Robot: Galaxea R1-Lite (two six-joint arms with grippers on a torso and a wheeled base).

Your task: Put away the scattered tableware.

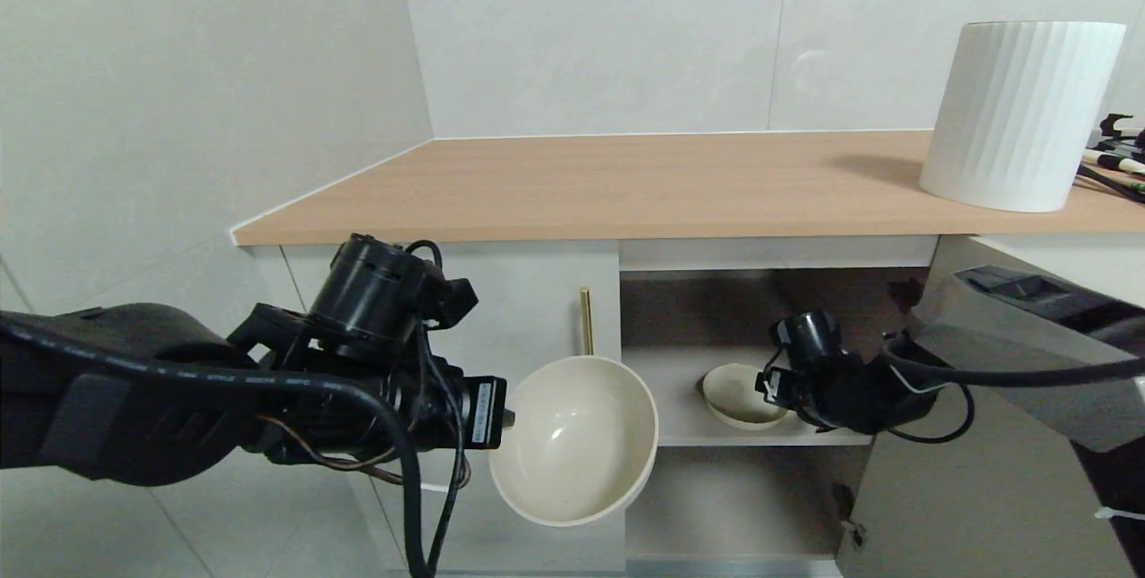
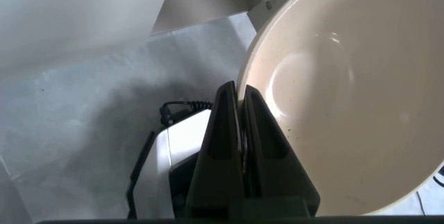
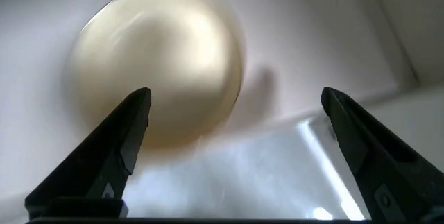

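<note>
Note the left gripper in front of the closed left door of the cabinet under the counter. It is clamped on the left rim of a cream bowl. In the left wrist view, the left gripper has its fingers pressed together with the rim between them. The bowl extends away from the fingertips. It hangs clear of any surface and is tilted, with its opening facing up and toward the near side. It hangs just below the door's brass handle.

Locate the right gripper inside the open right compartment, above the upper shelf. A small cream dish lies on that shelf, just left of the gripper. In the right wrist view, the right gripper is spread wide and holds nothing. The dish lies beyond the fingertips, nearer one of the fingers than the other.

A white ribbed container stands on the counter at the far right.
</note>
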